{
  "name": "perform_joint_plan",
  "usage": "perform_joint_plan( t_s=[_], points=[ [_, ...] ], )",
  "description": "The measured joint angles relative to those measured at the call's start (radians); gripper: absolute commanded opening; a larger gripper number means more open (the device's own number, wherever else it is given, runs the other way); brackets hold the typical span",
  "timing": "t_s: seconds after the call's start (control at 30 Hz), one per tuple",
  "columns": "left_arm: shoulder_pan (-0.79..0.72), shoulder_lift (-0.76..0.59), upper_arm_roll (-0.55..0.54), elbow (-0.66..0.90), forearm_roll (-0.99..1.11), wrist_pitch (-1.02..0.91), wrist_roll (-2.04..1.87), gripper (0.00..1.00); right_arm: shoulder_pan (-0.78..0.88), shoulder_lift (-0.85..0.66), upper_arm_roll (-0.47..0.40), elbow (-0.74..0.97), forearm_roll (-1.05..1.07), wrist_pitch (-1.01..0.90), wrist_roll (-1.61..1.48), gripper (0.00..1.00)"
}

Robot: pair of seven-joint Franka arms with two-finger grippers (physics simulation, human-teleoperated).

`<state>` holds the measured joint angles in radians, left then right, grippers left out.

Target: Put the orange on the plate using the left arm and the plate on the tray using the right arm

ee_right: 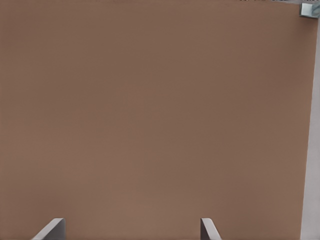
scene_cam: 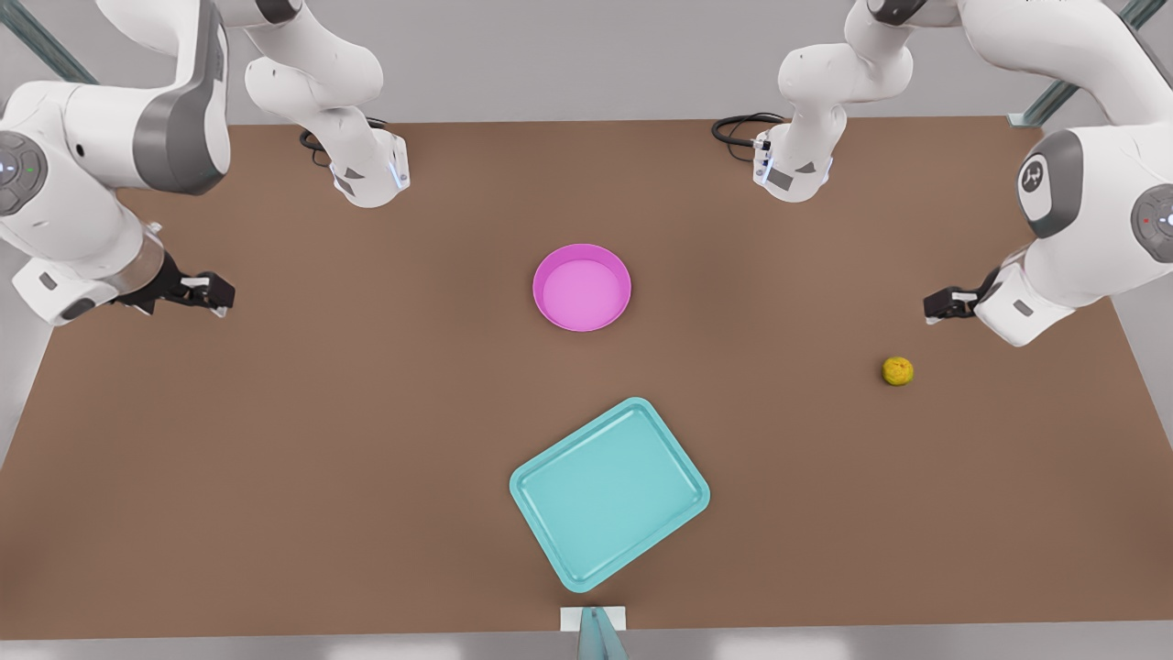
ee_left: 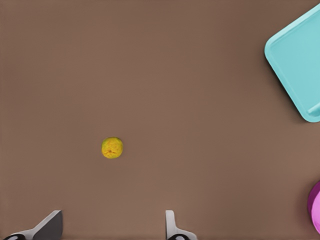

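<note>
Brown table (scene_cam: 275, 458) around orange (scene_cam: 897, 370)

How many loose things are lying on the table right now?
3: the plate near the table's middle, the tray nearer the camera, apart from it, and the orange toward the front view's right, near the left gripper.

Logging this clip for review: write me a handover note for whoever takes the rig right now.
Left pincer: open, empty, at the front view's right, near the orange.
Right pincer: open, empty, waiting at the front view's left over bare table.
Plate: mid-table, empty.
Tray: nearer the camera than the plate, empty, skewed.
Done: nothing.
Left: orange onto plate, then plate onto tray.
</note>
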<state>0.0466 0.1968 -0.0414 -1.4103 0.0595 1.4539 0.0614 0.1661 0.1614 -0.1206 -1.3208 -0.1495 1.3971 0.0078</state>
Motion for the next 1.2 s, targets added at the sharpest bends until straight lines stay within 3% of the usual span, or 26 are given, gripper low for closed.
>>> perform_joint_plan(
  t_s=[0.13,0.33,0.67,1.2],
  points=[
    [0.003,0.075,0.002,-0.025,0.003,0.009,0.004,1.0,0.0,0.002,0.0,0.0,0.0,0.008,-0.009,1.0],
    [0.047,0.296,0.04,-0.287,0.01,0.283,0.004,1.0,0.002,0.043,-0.002,0.009,0.016,0.002,-0.019,1.0],
    [0.099,0.347,0.112,-0.391,0.015,0.59,0.064,1.0,-0.02,0.097,-0.01,0.01,0.045,-0.008,-0.027,1.0],
    [0.102,0.362,0.113,-0.456,0.015,0.589,0.118,1.0,-0.022,0.115,-0.009,0.011,0.05,-0.008,-0.031,1.0]
  ],
)
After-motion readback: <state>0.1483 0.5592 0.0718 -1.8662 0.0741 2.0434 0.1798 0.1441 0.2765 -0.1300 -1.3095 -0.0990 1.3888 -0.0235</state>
